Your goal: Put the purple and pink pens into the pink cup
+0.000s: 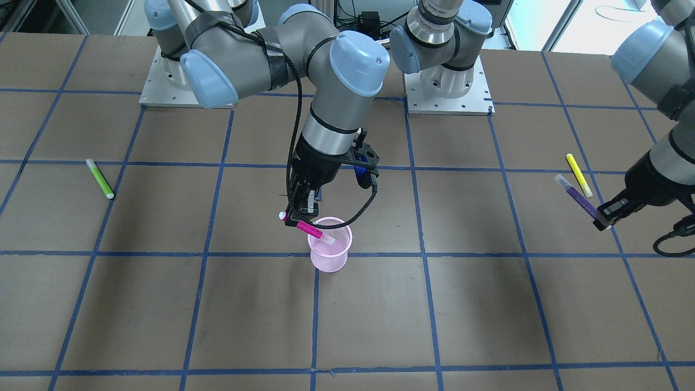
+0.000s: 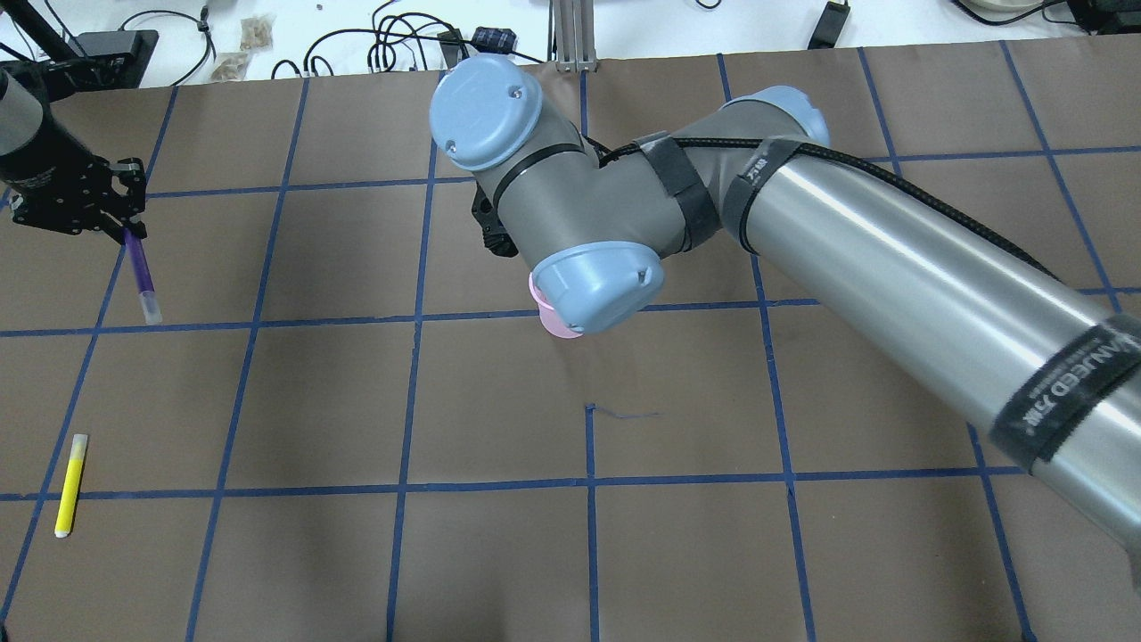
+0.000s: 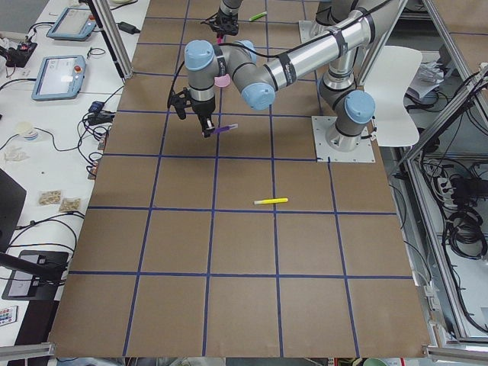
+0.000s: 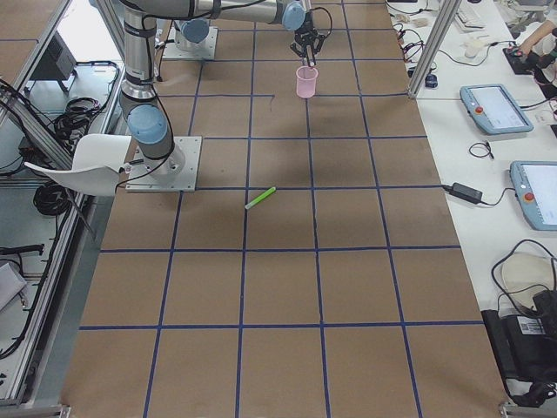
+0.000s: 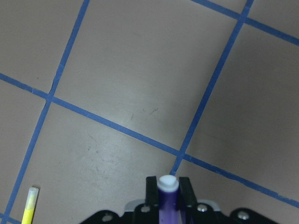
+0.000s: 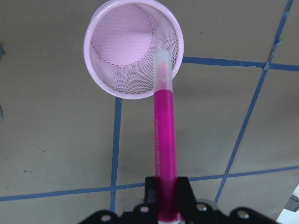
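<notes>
The pink mesh cup (image 1: 329, 244) stands upright near the table's middle; it also shows in the right wrist view (image 6: 133, 53) and partly behind the arm in the overhead view (image 2: 545, 308). My right gripper (image 1: 302, 215) is shut on the pink pen (image 1: 311, 229), which tilts with its clear cap over the cup's rim (image 6: 163, 140). My left gripper (image 1: 604, 215) is shut on the purple pen (image 1: 574, 195) and holds it above the table at my left side; the pen's white back end shows in the left wrist view (image 5: 167, 198).
A yellow pen (image 1: 579, 175) lies on the table close to the left gripper, and shows in the overhead view (image 2: 70, 484). A green pen (image 1: 100, 178) lies far off on the robot's right side. Blue tape lines grid the brown table.
</notes>
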`<action>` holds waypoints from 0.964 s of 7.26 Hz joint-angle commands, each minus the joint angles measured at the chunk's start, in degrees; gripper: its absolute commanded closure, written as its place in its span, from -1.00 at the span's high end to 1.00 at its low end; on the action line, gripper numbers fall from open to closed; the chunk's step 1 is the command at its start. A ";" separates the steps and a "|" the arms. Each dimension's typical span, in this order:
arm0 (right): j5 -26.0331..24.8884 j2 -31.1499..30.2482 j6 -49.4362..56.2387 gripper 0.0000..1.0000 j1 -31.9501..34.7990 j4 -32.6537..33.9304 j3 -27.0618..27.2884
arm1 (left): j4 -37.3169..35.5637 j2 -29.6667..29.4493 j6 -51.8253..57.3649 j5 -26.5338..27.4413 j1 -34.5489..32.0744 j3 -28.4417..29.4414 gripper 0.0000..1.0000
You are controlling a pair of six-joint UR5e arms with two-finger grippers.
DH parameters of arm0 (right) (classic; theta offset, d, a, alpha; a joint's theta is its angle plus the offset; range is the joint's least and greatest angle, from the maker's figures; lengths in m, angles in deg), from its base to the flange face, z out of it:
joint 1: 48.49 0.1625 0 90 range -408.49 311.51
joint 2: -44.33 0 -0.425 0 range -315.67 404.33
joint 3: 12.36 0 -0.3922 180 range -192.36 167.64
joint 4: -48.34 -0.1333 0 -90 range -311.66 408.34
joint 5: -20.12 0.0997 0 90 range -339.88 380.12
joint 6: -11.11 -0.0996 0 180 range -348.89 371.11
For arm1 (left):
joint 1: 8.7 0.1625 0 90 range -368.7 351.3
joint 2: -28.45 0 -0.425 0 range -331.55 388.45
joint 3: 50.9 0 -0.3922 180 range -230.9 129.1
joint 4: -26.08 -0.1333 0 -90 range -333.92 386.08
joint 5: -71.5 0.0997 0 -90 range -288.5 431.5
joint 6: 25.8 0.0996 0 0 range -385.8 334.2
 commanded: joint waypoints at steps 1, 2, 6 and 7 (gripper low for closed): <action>-0.62 2.18 -0.16 -1.00 0.70 -0.30 -1.04 | -0.03 -0.05 -0.28 -0.07 0.00 -0.01 -1.00; -0.45 2.89 -0.16 -0.98 0.70 -0.30 -1.04 | -0.03 -0.05 -0.28 -0.07 0.00 -0.01 -1.00; 0.17 4.39 0.19 0.03 1.14 0.05 -1.21 | 0.06 -0.05 -0.28 -0.07 0.00 -0.10 -1.00; 0.52 4.30 0.28 0.99 1.14 0.05 -1.21 | 0.06 -0.05 -0.54 -0.15 0.00 -0.10 -1.00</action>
